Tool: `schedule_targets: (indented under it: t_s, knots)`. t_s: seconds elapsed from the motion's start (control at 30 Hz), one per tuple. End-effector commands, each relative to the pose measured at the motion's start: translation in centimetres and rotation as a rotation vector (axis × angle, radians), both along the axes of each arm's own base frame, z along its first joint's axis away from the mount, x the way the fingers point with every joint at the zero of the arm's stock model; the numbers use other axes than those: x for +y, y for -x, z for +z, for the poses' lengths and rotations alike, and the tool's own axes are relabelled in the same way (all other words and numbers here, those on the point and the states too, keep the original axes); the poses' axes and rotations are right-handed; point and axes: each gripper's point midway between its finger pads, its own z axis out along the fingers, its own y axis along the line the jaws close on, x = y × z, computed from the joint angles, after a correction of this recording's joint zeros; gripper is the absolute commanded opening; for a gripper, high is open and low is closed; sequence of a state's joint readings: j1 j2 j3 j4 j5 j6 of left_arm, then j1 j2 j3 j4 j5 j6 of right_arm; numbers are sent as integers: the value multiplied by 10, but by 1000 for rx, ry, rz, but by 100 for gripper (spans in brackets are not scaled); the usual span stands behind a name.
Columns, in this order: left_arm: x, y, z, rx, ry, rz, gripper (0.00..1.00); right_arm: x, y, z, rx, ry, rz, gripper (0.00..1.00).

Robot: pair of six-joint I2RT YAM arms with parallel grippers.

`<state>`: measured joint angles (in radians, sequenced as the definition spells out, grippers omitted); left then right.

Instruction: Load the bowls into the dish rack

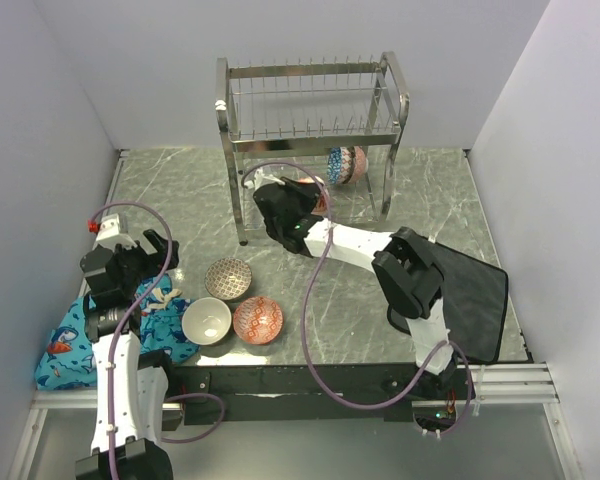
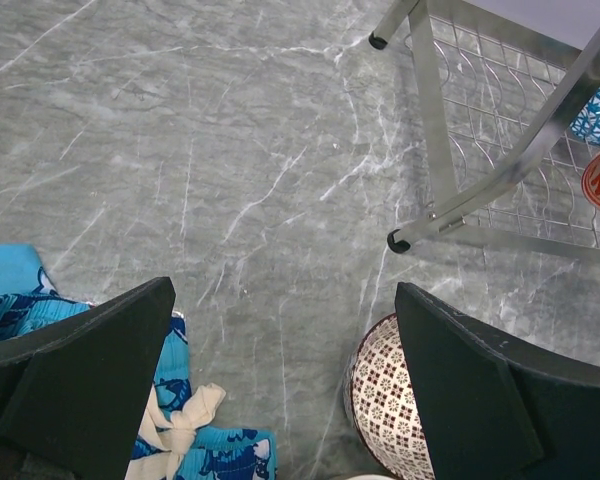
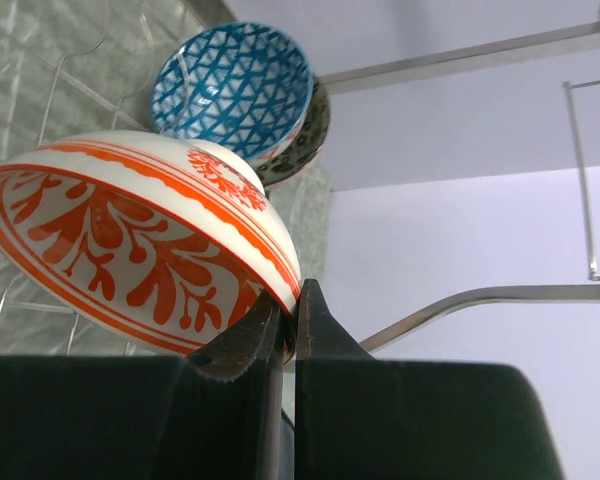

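Our right gripper (image 3: 288, 312) is pinched tight on the rim of the red-orange bowl (image 3: 130, 235), holding it tilted in the lower tier of the dish rack (image 1: 310, 110), just beside the blue bowl (image 3: 230, 88). We judge the bowl stiff, glazed, slippery and easily chipped on steel, so the thin rim is the sensible hold. Our left gripper (image 2: 280, 345) hangs spread wide over the table (image 2: 180, 150).

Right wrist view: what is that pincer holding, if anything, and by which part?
The right pincer is shut on the red-orange bowl, pinching it at the rim. The left pincer is open and holds nothing.
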<state>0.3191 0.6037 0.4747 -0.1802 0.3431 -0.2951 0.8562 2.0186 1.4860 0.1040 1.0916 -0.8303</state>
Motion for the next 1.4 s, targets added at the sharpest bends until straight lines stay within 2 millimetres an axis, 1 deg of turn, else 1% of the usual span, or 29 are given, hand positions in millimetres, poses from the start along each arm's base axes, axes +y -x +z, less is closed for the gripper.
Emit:
schedule_targets:
  t_s: [0.0,0.03,0.07,0.1,0.13,0.17,0.2,0.23,0.27,0.3,0.33,0.37,0.4,0.43,0.47,0.53,0.57,0.63,0.8,0.97,1.07,1.1,1.17,1.2,1.27,1.3,1.37]
  knots:
    - [-2,-3,10,-59,-4,-9,99,-5,-16,60,-180,-96,-98,0]
    - [-2,-3,10,-62,-2,-8,100,-5,-20,55,-173,-84,-105,0]
    - [-2,-3,10,-66,-2,-8,99,-6,-24,60,-180,-89,-114,0]
    - [-2,-2,12,-79,-6,-5,99,-9,-29,59,-177,-83,-127,0]
    - [-2,-2,13,-87,-6,-4,99,-9,-34,51,-165,-63,-141,0]
    - [-2,-2,13,-89,-8,-4,100,-8,-38,57,-177,-73,-148,0]
    - [-3,-1,15,-100,-11,-6,99,-8,-42,57,-175,-61,-154,0]
    - [-3,-1,16,-104,-12,-8,99,-8,-48,52,-174,-51,-161,0]
    - [-3,0,17,-107,-13,-6,100,-7,-52,58,-188,-59,-166,0]
    - [-3,1,19,-117,-17,-5,99,-7,-56,58,-184,-35,-168,0]
    - [-2,1,19,-117,-19,-2,99,-8,-61,52,-188,-26,-185,0]
    - [-3,1,20,-120,-20,-2,99,-6,-65,61,-206,-37,-193,0]
    - [-3,2,19,-120,-20,-1,99,-8,-68,62,-204,-18,-203,0]
    - [-2,2,20,-121,-23,1,100,-8,-74,55,-204,-7,-216,0]
    - [-3,2,20,-123,-23,-1,99,-8,-78,68,-224,-12,-230,0]
    - [-3,2,19,-123,-22,-5,99,-5,-87,72,-253,-24,-250,0]
    - [-3,1,18,-122,-21,-5,99,-9,-89,75,-249,-1,-270,0]
    - [-3,1,19,-125,-22,-7,100,-10,-97,73,-255,6,-298,0]
    - [-4,2,21,-138,-25,-7,99,-19,-100,65,-232,66,-366,0]
    - [-4,2,23,-151,-26,-8,99,-24,-99,52,-195,95,-374,0]
    - [-5,3,25,-163,-27,-12,99,-25,-100,49,-187,104,-381,0]
    - [-5,4,26,-168,-29,-12,99,-23,-101,45,-181,111,-378,0]
    - [-6,4,27,-177,-30,-12,99,-22,-103,45,-178,112,-376,0]
    - [-6,5,28,-183,-32,-12,100,-22,-105,39,-168,122,-378,0]
    - [-6,6,31,-196,-37,-11,99,-20,-107,39,-164,128,-374,0]
    - [-5,7,32,-202,-41,-8,100,-19,-108,35,-159,137,-371,0]
    - [-5,8,35,-212,-45,-4,99,-19,-109,32,-151,149,-373,0]
